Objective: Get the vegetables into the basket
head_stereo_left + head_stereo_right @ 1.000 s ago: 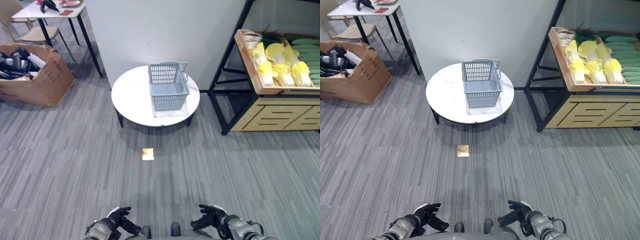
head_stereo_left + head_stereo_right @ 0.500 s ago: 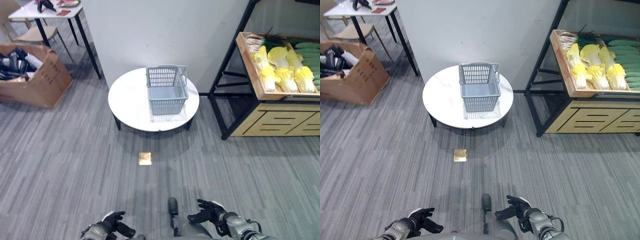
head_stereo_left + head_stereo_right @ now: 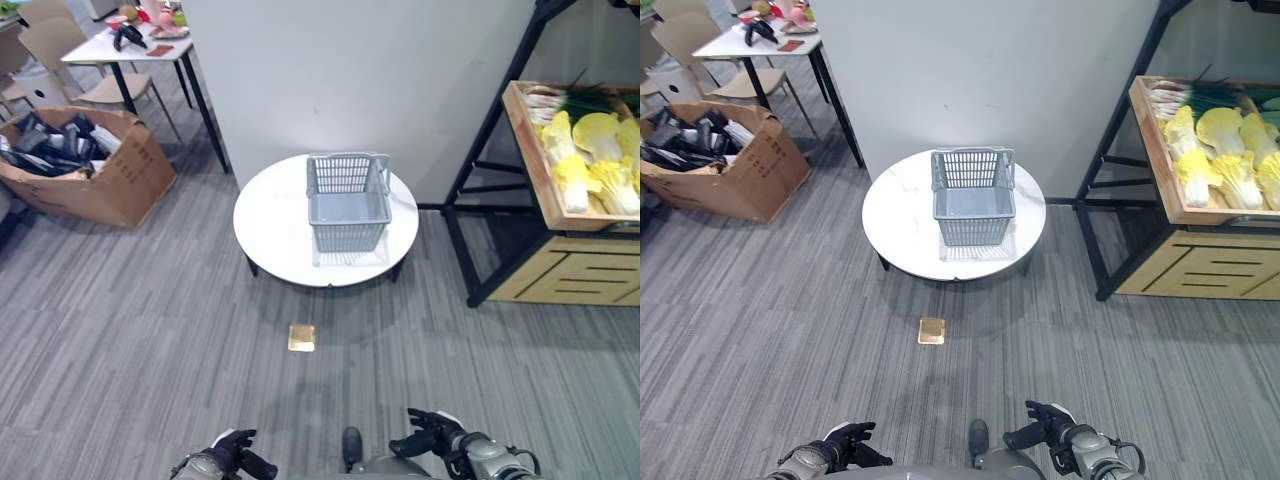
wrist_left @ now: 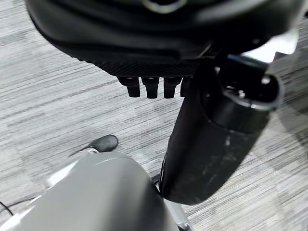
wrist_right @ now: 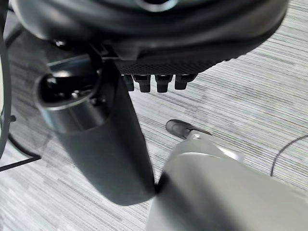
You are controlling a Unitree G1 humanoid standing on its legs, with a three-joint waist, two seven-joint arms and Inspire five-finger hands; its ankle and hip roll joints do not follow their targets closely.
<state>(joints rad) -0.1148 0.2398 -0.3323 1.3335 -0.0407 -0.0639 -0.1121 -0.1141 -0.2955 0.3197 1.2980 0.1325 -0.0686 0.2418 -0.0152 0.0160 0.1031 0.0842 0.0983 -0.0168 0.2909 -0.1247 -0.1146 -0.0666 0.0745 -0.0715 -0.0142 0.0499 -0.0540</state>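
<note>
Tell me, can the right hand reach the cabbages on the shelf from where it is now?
Probably not. The right hand hangs low by the body, empty, and a wide stretch of carpet lies between it and the cabbages on the shelf far ahead to the right.

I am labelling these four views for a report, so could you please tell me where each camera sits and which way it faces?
Left eye view: on the head, looking down at the basket on the round table, both hands low.
Right eye view: beside it, same scene, shelf of vegetables to the right.
Left wrist view: along the left hand, at carpet.
Right wrist view: along the right hand, at carpet.
Both eye views share the basket.
</note>
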